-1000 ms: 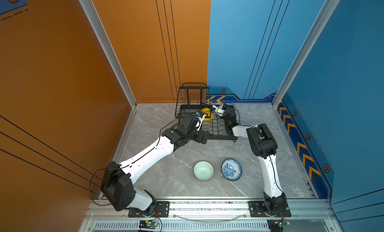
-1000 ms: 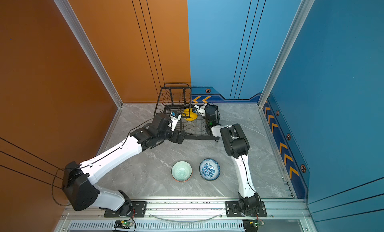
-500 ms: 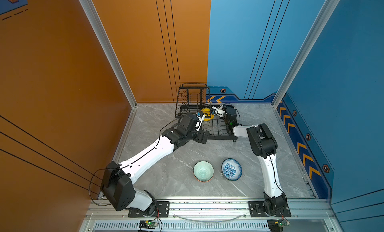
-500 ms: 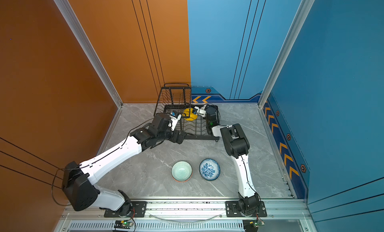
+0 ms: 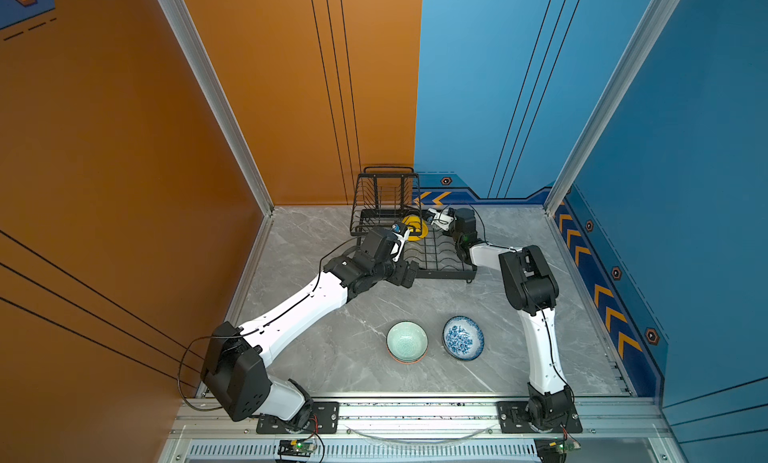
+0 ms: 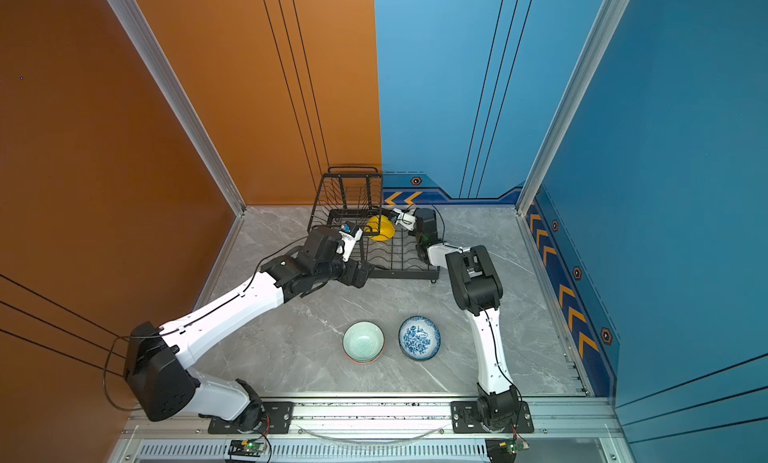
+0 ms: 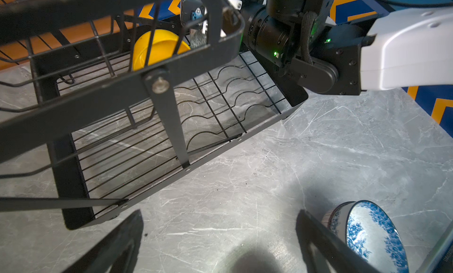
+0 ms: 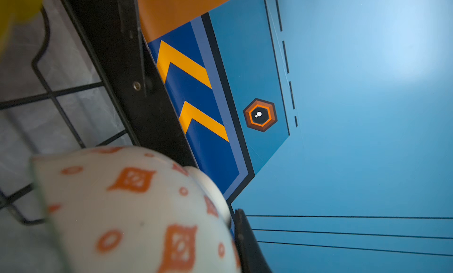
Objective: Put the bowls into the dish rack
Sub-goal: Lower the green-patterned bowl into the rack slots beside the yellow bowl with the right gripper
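The right hand (image 5: 433,219) is seen clamped on a small round white bowl with orange diamond patterns (image 8: 132,210), which is held at the edge of the black metal wire dish rack (image 5: 440,270). One dark finger (image 8: 247,244) is pressed against the bowl's wall, and the opposite finger is hidden behind it. Whether the bowl touches the rack's wires cannot be told. A plain yellow round bowl (image 5: 415,229) is stood on edge in the rack's lower tray, just beside this hand.

The left hand (image 7: 220,247) is held with its fingers wide apart. Only the grey marble desk (image 5: 374,315) is seen between them, and the rack's near corner lies just ahead. Off to the side of the left hand and well apart from it, a pale mint ringed bowl (image 5: 407,341) and a blue-and-white floral bowl (image 5: 463,337) are set upright on the desk, just beside each other.
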`<state>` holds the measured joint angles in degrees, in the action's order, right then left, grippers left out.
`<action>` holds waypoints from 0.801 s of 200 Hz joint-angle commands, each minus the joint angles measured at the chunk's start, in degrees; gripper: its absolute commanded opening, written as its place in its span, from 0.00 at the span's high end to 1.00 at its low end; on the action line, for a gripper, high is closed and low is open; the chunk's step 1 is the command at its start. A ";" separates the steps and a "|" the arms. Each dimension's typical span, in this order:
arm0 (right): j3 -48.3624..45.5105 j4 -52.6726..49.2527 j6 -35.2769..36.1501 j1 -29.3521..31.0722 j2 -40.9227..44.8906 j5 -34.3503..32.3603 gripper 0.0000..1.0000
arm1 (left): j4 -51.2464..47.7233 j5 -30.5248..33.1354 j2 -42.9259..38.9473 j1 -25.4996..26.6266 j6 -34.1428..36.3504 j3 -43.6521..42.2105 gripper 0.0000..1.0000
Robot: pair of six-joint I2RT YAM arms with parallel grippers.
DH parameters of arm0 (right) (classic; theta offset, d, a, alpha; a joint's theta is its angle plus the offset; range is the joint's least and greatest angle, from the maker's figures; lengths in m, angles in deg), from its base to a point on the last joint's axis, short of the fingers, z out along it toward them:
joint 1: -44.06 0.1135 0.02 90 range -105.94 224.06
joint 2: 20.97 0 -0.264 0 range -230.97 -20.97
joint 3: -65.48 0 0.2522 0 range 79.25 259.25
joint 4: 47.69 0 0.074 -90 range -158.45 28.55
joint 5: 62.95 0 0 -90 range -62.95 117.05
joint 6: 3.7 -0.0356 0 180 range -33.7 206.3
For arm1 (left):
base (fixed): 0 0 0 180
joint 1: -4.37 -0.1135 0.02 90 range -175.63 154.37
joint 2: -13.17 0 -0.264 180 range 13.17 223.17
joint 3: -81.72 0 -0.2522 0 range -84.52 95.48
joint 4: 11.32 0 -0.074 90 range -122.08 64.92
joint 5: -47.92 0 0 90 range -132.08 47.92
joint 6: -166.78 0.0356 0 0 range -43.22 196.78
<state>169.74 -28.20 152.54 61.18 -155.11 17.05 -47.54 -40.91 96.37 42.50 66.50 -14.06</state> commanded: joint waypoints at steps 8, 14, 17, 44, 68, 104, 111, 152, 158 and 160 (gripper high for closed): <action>2.11 -8.36 -3.96 -0.16 1.74 2.76 1.00 | -0.98 -0.91 -0.58 -0.70 0.44 -0.80 0.02; 2.26 -8.51 -4.12 -0.16 1.62 2.75 0.99 | -0.99 -0.91 -0.67 -0.69 0.44 -0.89 0.02; 2.36 -8.60 -4.12 -0.21 1.54 2.65 0.97 | -0.93 -0.91 -0.67 -0.69 0.44 -0.91 0.02; 3.32 -10.15 -4.88 -0.29 1.43 2.84 0.85 | -0.94 -0.93 -0.93 -0.70 0.38 -1.13 0.02; 3.54 -10.44 -5.04 -0.34 1.43 2.73 0.81 | -0.92 -0.96 -0.93 -0.69 0.26 -1.34 0.02; 3.61 -11.02 -5.35 -0.43 1.70 2.76 0.73 | -0.92 -1.01 -0.93 -0.69 0.26 -1.24 0.02; 3.63 -11.11 -5.49 -0.50 1.78 2.83 0.70 | -0.99 -1.00 -0.91 -0.69 0.26 -1.30 0.02; 3.53 -10.93 -6.07 -0.49 2.20 2.99 0.60 | -0.92 -1.17 -0.93 -0.67 0.26 -1.19 0.02; 3.48 -10.93 -6.05 -0.47 2.32 3.00 0.58 | -0.95 -1.17 -0.93 -0.69 0.26 -1.13 0.02; 3.53 -11.00 -6.10 -0.50 2.33 3.00 0.58 | -0.93 -1.17 -0.93 -0.67 0.26 -1.18 0.02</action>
<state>172.72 -36.48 147.73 60.75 -155.11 18.82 -47.65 -40.96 96.34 42.26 66.50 -14.41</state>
